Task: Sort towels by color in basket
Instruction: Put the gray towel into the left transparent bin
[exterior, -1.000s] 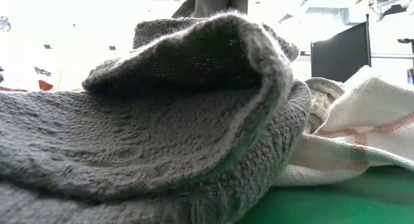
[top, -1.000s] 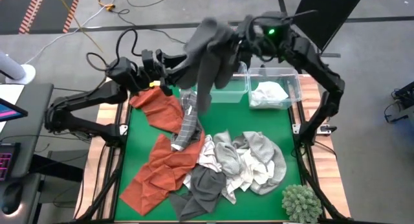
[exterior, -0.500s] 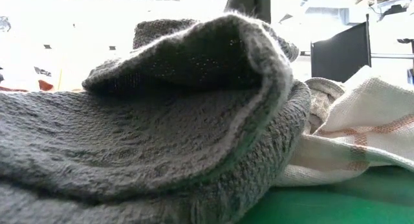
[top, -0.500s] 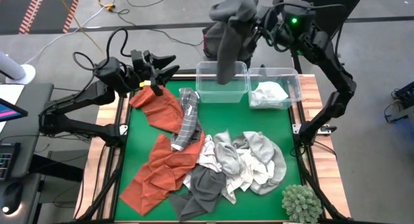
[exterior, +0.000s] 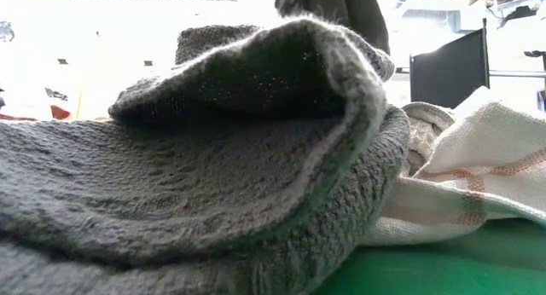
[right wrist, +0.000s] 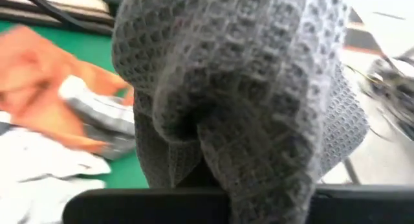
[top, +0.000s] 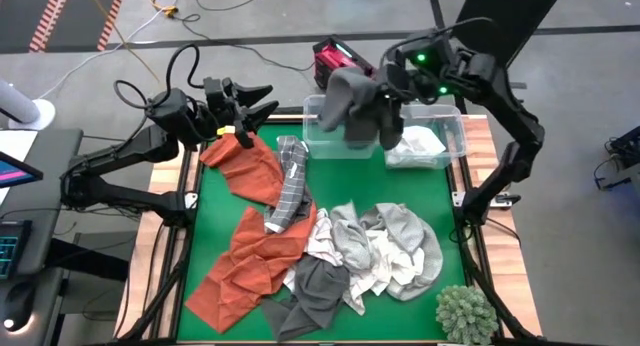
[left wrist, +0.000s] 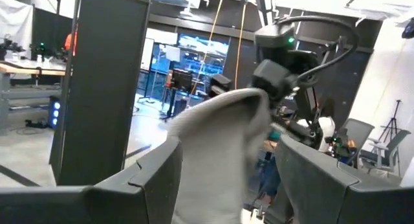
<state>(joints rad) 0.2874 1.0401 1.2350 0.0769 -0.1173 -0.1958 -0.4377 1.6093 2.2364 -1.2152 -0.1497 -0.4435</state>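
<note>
My right gripper [top: 383, 94] is shut on a dark grey waffle towel [top: 350, 111], bunched over the left of two clear bins [top: 318, 144] at the table's far edge. That towel fills the right wrist view [right wrist: 246, 88]. The right bin [top: 452, 136] holds a white towel [top: 415, 144]. My left gripper [top: 255, 101] stands open and holds nothing above the far left corner, its fingers [left wrist: 155, 179] pointing at the hanging towel. On the green mat lie rust-orange towels [top: 250, 171], a checked one [top: 290, 191], and a heap of light grey, white and dark grey ones [top: 380, 251]. My right gripper holds the dark grey towel by a gathered bunch [top: 368, 98], coming from the table's right and slanting down. The cloth itself hides the fingers and the place of contact. The towel hangs slack below the gripper, over the left bin; whether it touches the bin, I cannot tell.
A green spiky plant ball [top: 465, 314] sits at the near right corner. A red device [top: 340, 58] lies on the floor beyond the bins. In the low view a dark grey towel [exterior: 213, 184] blocks most of the table, with a white red-striped cloth [exterior: 478, 176] beside it.
My right gripper has carried the dark grey towel from above the middle of the table's far edge a little toward the right, then tipped downward and sunk over the left bin. The towel hung long before and is bunched now. My left gripper has drawn back a little toward the left.
</note>
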